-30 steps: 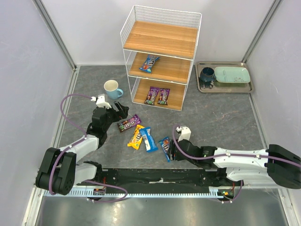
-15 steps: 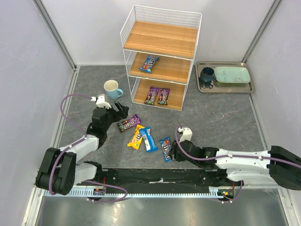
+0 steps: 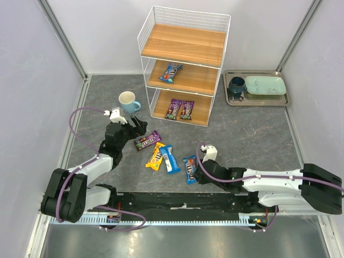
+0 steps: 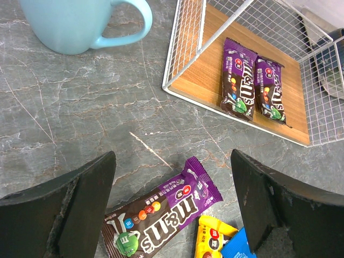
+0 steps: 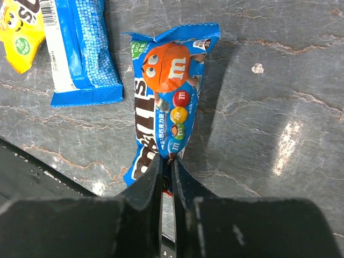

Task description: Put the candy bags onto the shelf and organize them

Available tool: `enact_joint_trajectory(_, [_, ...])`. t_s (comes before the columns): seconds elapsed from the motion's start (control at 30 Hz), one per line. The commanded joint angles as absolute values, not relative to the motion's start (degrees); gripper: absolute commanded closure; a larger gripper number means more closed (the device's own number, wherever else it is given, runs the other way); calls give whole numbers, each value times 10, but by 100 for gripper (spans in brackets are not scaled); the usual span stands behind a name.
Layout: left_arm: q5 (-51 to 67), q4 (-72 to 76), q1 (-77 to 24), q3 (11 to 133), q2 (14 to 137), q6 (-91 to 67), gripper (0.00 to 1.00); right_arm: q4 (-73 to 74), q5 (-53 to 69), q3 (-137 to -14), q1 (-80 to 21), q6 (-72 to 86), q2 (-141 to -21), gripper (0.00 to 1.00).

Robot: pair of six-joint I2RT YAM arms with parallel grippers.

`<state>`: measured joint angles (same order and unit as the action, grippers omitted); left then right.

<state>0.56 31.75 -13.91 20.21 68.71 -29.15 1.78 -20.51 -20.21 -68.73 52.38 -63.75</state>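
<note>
right gripper (image 5: 167, 167) sits low over the tabletop (image 3: 242, 134). its jaws are nearly together & clamped on the near end of a blue bag (image 5: 167, 102), which crumples between them. in the top view this bag is the one nearest the arm bases, just ahead of the right arm. to its left lies a second blue bag (image 5: 80, 48), flat, w/ the yellow bag (image 5: 19, 32) touching its far side.

left gripper (image 4: 172, 156) has its jaws wide apart, gripping nothing. a purple bag (image 4: 161, 212) lies on the tabletop between the fingers, clear of both. a blue cup (image 4: 70, 21) stands beyond, near the shelf (image 3: 183, 45) front-left corner.

shelf is at back centre. two purple bags (image 4: 237, 78) lie side by side on the bottom board, touching. a third blue bag (image 3: 171, 72) lies tilted on the middle board, left side. a metal tray (image 3: 258, 103) sits right of the shelf.
</note>
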Motion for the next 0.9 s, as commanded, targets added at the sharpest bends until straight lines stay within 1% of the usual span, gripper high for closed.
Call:
enact_joint_trajectory(0.0, [11, 341, -140, 213, 688, -307, 6, 30, -209, -214, -685, 512, -638, 89])
enact_joint_trajectory(0.07, [11, 341, -140, 213, 688, -307, 6, 39, -214, -218, -685, 504, -621, 94])
enact_joint_trajectory(0.3, [11, 340, -140, 212, 686, -308, 6, 100, -243, -236, -685, 483, -556, 100])
enact_joint_trajectory(0.47, [13, 337, -140, 213, 681, -307, 6, 112, -258, -245, -685, 472, -509, 100])
enact_joint_trajectory(0.63, [5, 331, -140, 214, 660, -301, 6, 127, -255, -278, -685, 439, -509, 100])
enact_joint_trajectory(0.87, [-14, 314, -140, 241, 675, -306, 6, 121, -287, -315, -685, 388, -499, 100])
